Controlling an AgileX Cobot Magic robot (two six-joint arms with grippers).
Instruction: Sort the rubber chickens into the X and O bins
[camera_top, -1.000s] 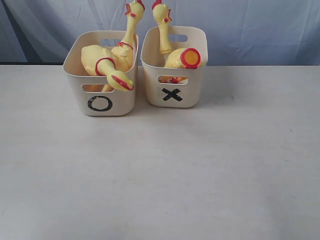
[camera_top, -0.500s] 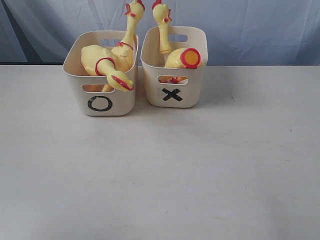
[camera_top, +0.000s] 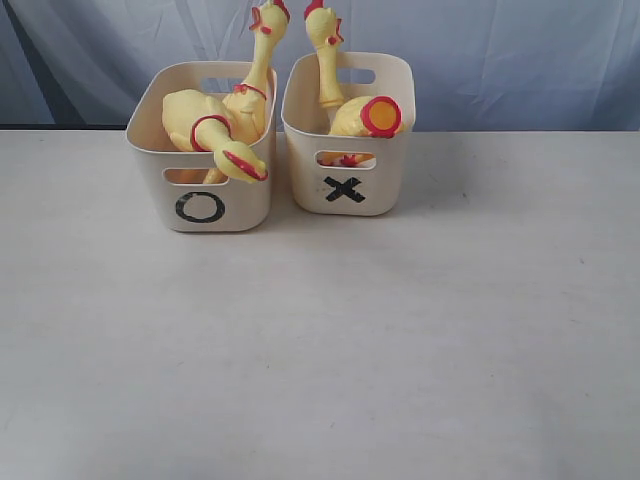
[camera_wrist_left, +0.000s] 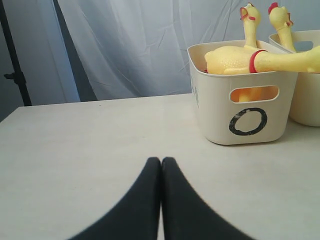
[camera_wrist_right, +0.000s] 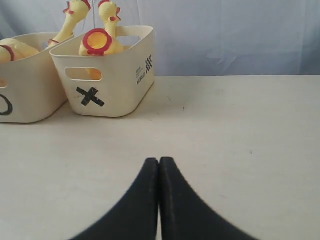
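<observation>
No change vs prev: chickens in O bin, X bin; L gripper, R gripper pressed together.

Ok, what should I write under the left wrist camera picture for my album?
Shut left gripper faces the O bin, yellow rubber chickens poking out over its rim.

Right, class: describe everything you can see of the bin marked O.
The O bin is a cream, plastic-looking tub with rounded corners and a slot handle above a black O. It stands upright on the pale table, close beside the X bin. Yellow rubber chickens lie in it; one neck drapes over its front rim.
</observation>
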